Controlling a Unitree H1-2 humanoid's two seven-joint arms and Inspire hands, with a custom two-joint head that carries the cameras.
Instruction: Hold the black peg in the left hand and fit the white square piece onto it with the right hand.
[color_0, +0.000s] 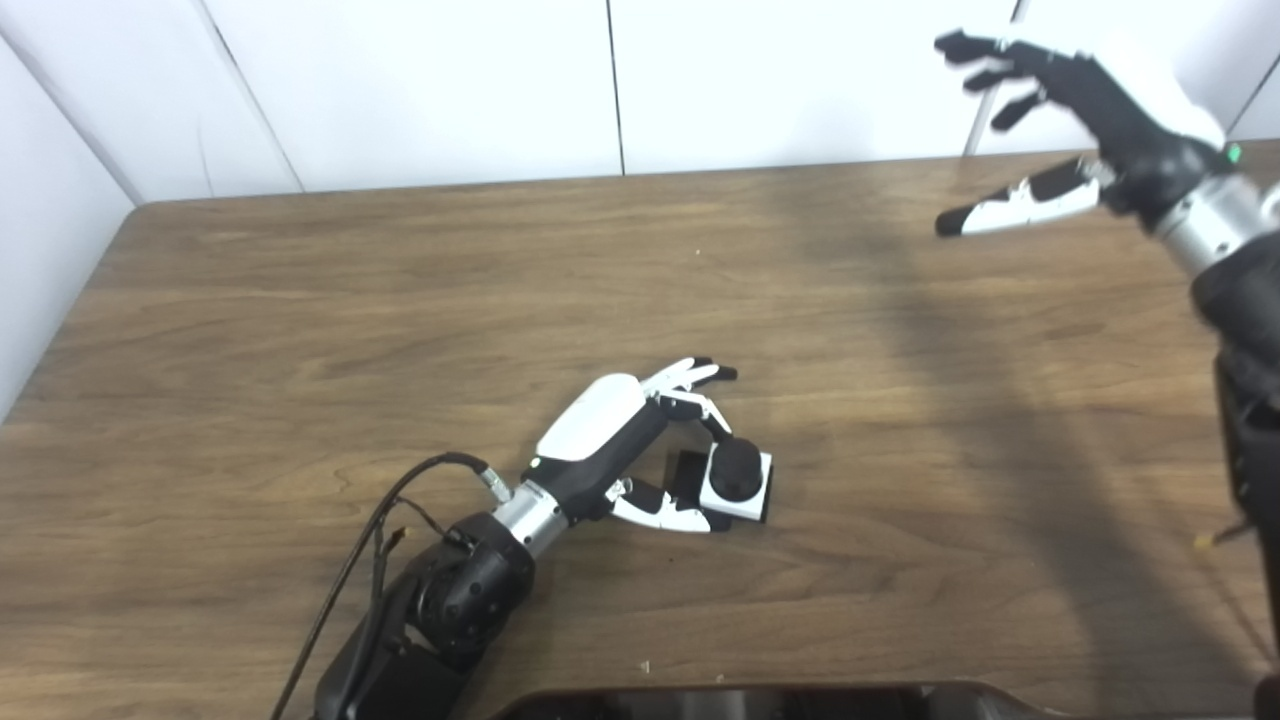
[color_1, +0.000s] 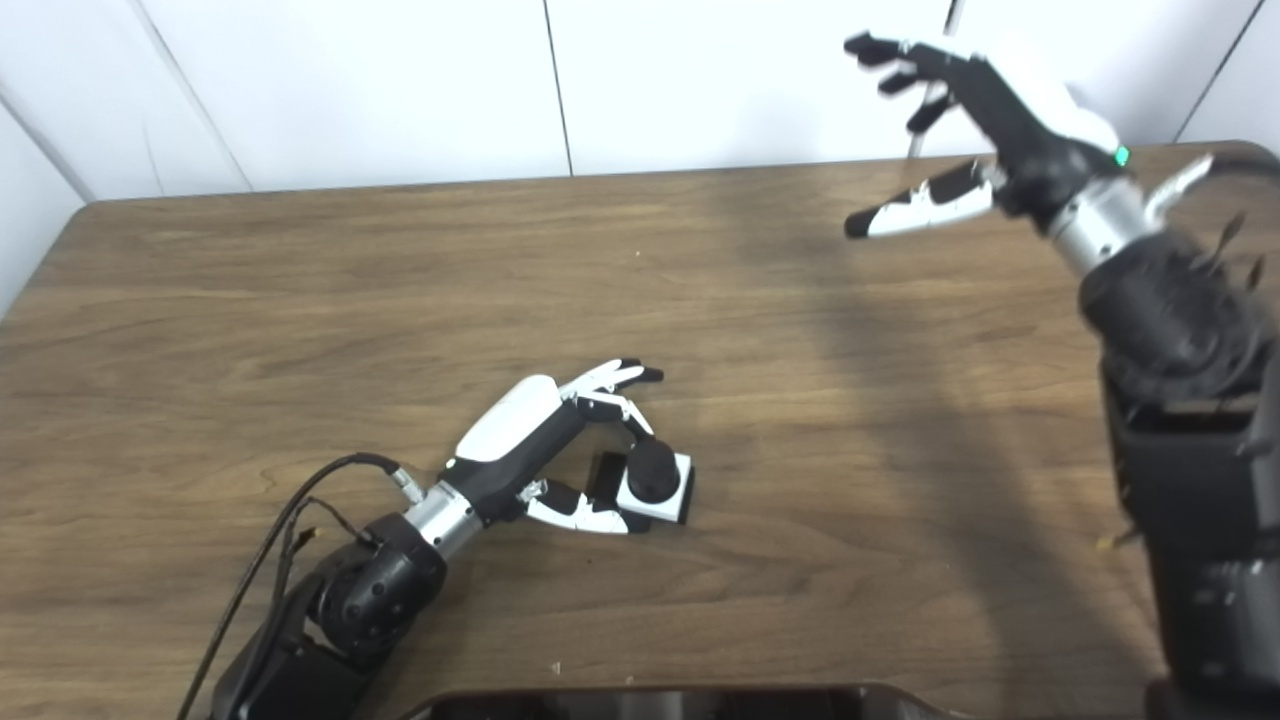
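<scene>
Low on the wooden tabletop (color_0: 300, 330), near its front-center, the left robot hand (color_0: 640, 440) lies w/ fingers and thumb curled around the black peg (color_0: 735, 468). The white square piece (color_0: 745, 490) is already seated on that peg: the peg's rounded black top shows through the middle of the white square, w/ a darker black part of the peg sticking out behind it toward the palm. Thumb (color_0: 665, 512) sits along the near side of the assembly, touching or just beside the white piece; upper fingers (color_0: 690, 378) arch over the far side, tips partly extended past it. Assembly looks to rest on or just above the tabletop — can't tell which. The right robot hand (color_1: 985, 130) is well apart, raised at the far right corner above the tabletop, spread wide and holding nothing, fingers pointing left, thumb (color_1: 915, 210) stretched out below them. A cable (color_0: 390, 510) loops off the left wrist.
</scene>
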